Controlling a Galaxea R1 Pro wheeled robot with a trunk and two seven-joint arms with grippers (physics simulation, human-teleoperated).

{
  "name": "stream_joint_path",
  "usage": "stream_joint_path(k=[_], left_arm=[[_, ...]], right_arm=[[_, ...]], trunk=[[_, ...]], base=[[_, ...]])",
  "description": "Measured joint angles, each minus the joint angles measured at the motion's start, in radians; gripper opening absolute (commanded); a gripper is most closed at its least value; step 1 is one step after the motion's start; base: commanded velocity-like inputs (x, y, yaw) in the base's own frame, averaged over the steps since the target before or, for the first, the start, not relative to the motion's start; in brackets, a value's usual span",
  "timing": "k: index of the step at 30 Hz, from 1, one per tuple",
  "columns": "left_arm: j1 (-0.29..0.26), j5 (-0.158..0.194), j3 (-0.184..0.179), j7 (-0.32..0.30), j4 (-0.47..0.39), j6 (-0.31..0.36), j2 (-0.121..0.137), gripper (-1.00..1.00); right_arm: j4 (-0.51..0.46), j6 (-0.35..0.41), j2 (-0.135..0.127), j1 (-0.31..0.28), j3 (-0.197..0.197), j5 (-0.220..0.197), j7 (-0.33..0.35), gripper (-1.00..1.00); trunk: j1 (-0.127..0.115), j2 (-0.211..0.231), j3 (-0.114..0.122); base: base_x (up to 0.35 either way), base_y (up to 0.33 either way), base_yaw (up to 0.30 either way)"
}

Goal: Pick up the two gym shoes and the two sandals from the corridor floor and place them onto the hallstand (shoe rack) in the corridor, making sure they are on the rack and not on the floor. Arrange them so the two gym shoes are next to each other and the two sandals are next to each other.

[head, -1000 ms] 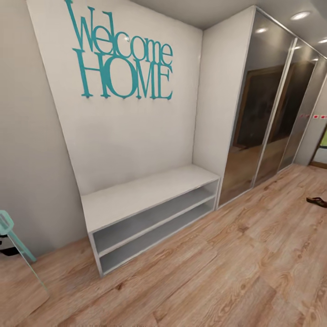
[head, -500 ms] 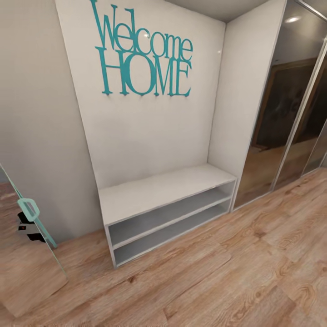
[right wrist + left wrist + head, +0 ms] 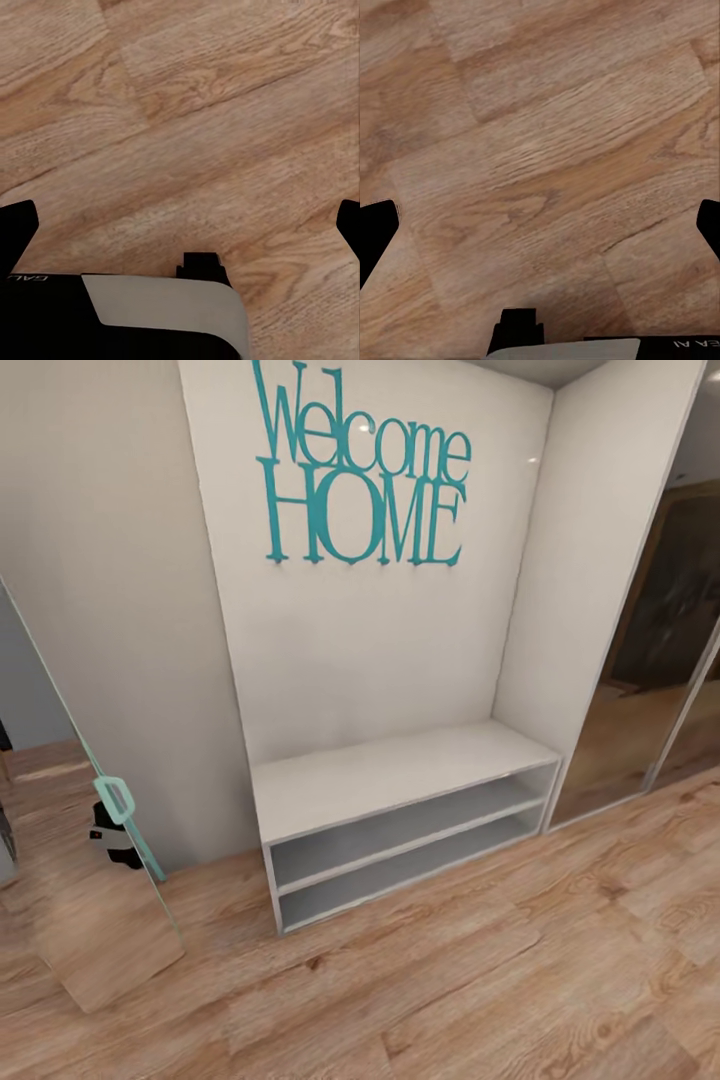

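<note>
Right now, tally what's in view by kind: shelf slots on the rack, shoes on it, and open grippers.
Open shelf slots in the hallstand: 2
Shoes on it: 0
Open grippers: 2, left gripper and right gripper, both over the corridor floor
Total: 4

Left tool [image 3: 540,225] spread wide, dark fingertips [image 3: 375,236] at opposite edges of its wrist view, nothing between, aimed down at the floor [image 3: 547,135]. Right tool [image 3: 180,225] likewise spread wide and empty, fingertips [image 3: 16,232] far apart, pointed down at bare planks.
</note>
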Motion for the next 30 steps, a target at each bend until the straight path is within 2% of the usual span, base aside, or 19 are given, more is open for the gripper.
stream_joint_path(k=[15, 30], left_arm=[[0.0, -0.009, -0.006, 0.0, 0.003, 0.0, 0.001, 1.0], [0.0, -0.001, 0.001, 0.0, 0.003, 0.0, 0.002, 1.0]], right_arm=[[0.0, 0.0, 0.0, 0.0, 0.0, 0.0, 0.0, 1.0], [0.0, 0.001, 0.0, 0.0, 0.0, 0.001, 0.0, 1.0]], trunk=[[0.0, 0.0, -0.016], [0.0, 0.0, -0.033]], base=[[0.0, 0.0, 0.221], [0.0, 0.0, 0.221]])
